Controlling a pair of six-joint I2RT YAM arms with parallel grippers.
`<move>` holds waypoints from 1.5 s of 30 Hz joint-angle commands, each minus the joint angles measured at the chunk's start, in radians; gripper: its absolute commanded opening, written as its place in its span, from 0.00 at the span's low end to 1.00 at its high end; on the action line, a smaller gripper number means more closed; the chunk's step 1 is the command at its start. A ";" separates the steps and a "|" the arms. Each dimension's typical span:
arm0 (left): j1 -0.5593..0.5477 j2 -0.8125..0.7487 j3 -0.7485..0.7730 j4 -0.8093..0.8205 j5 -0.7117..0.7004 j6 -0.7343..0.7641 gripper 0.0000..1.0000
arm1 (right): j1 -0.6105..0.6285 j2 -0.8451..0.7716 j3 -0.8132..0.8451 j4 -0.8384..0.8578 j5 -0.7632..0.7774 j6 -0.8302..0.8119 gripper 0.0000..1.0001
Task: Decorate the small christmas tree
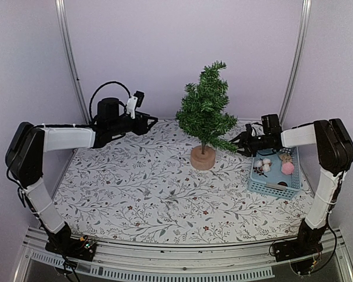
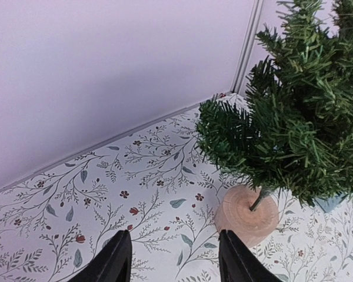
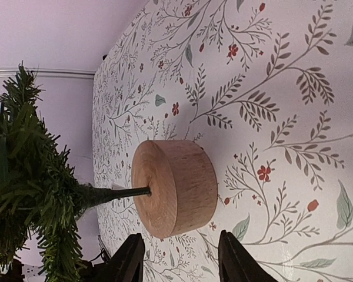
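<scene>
The small christmas tree (image 1: 205,111) is dark green on a pale tan wooden base (image 1: 202,158). The table cover (image 1: 135,194) is white, printed with grey-green leafy sprigs and small red flowers. At the tree's 3 o'clock, a light blue basket (image 1: 270,189) holds a pink ball (image 1: 287,168). The walls (image 1: 165,47) are pale lilac.

White links (image 1: 67,138), blk joints (image 1: 23,154); L gripper (image 2: 174,252), R gripper (image 3: 177,254) blk.

A bench (image 1: 135,194) covered with a white cloth printed with grey leafy sprigs and small red flowers fills the floor of a pale lilac booth. A light-blue slotted plastic basket (image 1: 270,189) sits near its right edge; curved metal rails (image 1: 67,53) climb the back wall (image 1: 165,47)
</scene>
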 commanded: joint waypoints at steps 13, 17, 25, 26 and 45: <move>0.047 -0.081 -0.061 -0.029 -0.031 0.019 0.52 | 0.088 0.254 0.180 0.073 -0.149 -0.074 0.45; 0.050 -0.094 -0.074 -0.034 -0.036 0.020 0.52 | 0.101 0.280 0.194 0.071 -0.155 -0.091 0.45; 0.062 -0.130 -0.106 -0.052 -0.048 0.024 0.52 | 0.104 0.367 0.254 0.062 -0.206 -0.155 0.40; 0.065 -0.136 -0.112 -0.054 -0.050 0.023 0.52 | 0.106 0.377 0.268 0.056 -0.217 -0.170 0.38; 0.140 -0.253 -0.276 -0.033 0.010 -0.074 0.51 | 0.185 0.592 0.520 -0.021 -0.428 -0.402 0.30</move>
